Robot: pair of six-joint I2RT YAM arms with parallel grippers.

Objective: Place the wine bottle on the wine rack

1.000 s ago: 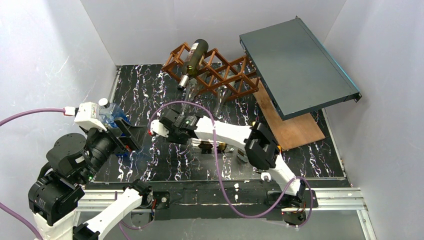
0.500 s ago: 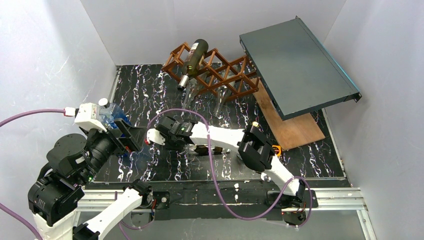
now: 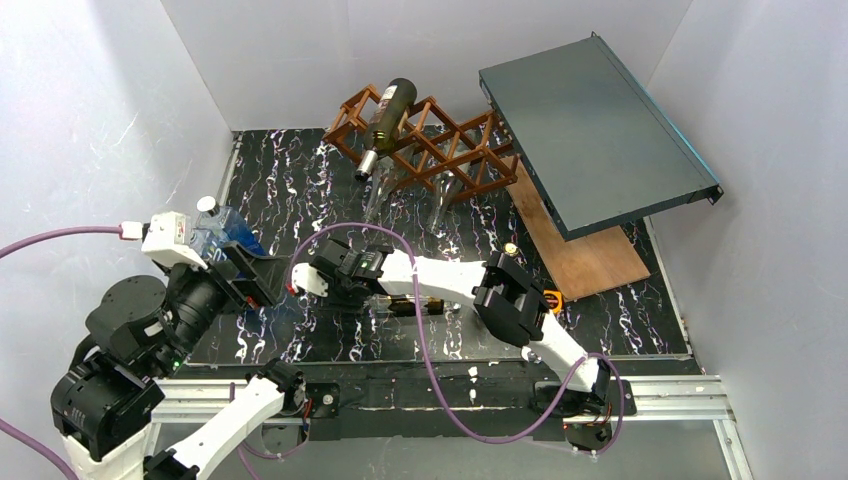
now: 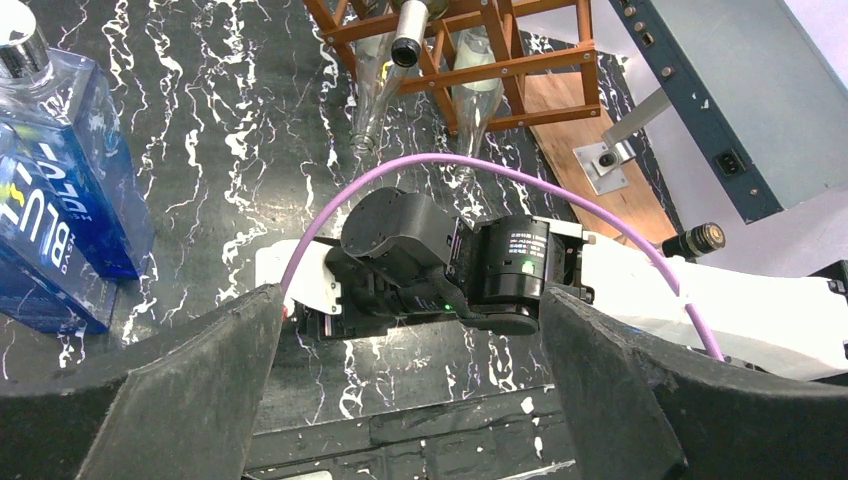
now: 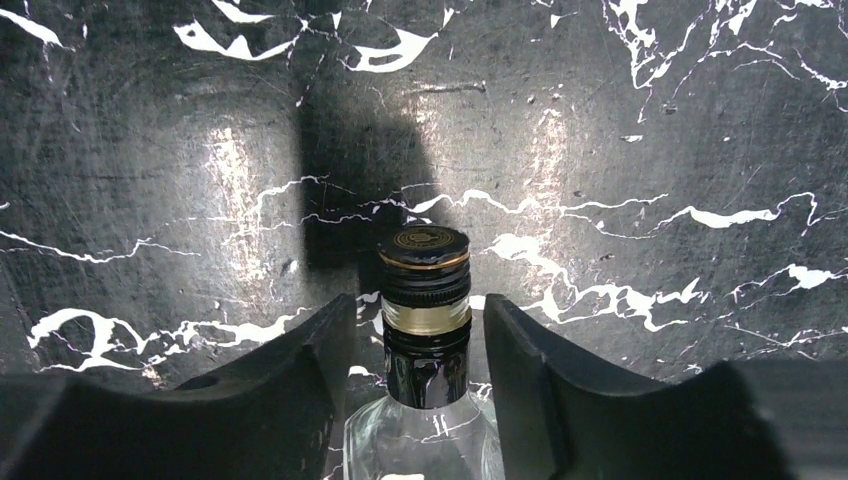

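Three bottles (image 3: 388,112) in wine rack (image 3: 470,150)

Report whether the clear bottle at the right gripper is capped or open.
Capped: a black, gold-banded screw cap sits on the neck of the clear bottle.

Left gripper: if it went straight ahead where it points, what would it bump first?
Probably the right arm's wrist, framed dead ahead by the open left gripper, though depth is unclear.

The left gripper (image 4: 410,395) hangs raised with jaws spread wide, while the right arm (image 3: 445,272) lies stretched low leftward, the right gripper (image 5: 420,305) narrowly parted.
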